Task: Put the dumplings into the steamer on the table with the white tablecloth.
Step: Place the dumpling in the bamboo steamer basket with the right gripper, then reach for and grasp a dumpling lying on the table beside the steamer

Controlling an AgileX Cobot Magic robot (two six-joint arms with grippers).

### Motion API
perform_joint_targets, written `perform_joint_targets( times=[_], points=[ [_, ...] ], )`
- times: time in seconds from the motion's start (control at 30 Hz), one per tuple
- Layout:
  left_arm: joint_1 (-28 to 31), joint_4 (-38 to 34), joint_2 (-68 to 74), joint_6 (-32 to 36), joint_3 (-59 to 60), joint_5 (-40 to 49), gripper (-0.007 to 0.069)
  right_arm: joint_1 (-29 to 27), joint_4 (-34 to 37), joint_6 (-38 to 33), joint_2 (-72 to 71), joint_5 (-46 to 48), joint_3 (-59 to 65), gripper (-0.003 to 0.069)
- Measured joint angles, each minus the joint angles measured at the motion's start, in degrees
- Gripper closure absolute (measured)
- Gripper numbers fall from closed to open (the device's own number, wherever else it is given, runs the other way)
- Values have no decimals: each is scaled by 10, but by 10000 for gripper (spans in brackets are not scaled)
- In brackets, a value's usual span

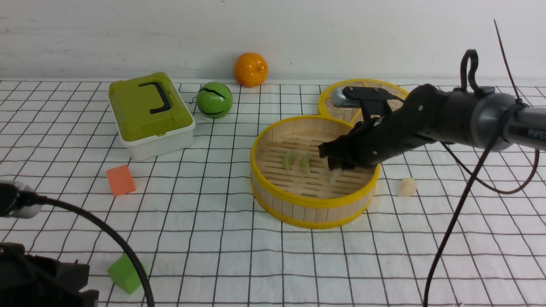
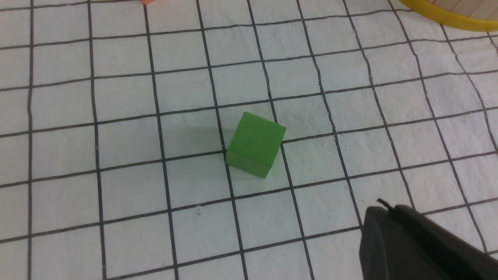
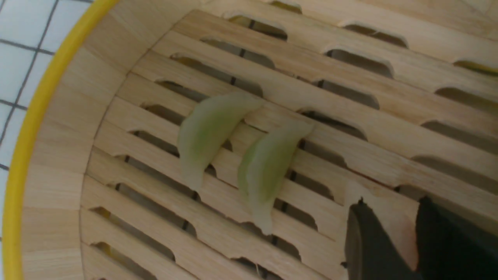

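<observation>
Over on the left there's a lidded container point(image 1: 152, 113), white below with a green lid and a dark handle, sitting at an angle, and just beside it a round green ball point(image 1: 214, 99) with dark stripes; an orange ball point(image 1: 251, 69) is farther back, near the wall point(image 1: 273, 38). Nearer than the container I see an orange foam cube point(image 1: 121, 180), and nearer still a green foam cube point(image 1: 127, 273), turned so a corner points forward. Toward the back on the right lies a flat woven lid point(image 1: 341, 111) with a yellow rim and yellow spokes, partly hidden from here
</observation>
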Motion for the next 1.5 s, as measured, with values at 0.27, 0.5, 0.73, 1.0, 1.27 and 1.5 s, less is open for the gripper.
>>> perform_joint_targets(
  times=[0.27,0.5,0.73,1.0,1.27,1.5],
  points=[
    [0,-6,0,0,0,-1,637,0,11,-1,3,-11,-5,496],
    [0,-9,0,0,0,3,637,-2,14,-1,-4,5,-5,309],
    [0,-16,0,0,0,13,637,-52,-45,-1,-92,106,-6,221],
    [0,-16,0,0,0,13,637,-124,-119,71,-86,180,28,263],
    [0,-16,0,0,0,8,637,-120,-121,73,-28,110,38,318],
    [0,-16,0,0,2,4,637,-120,-121,75,-2,99,37,482]
  ],
)
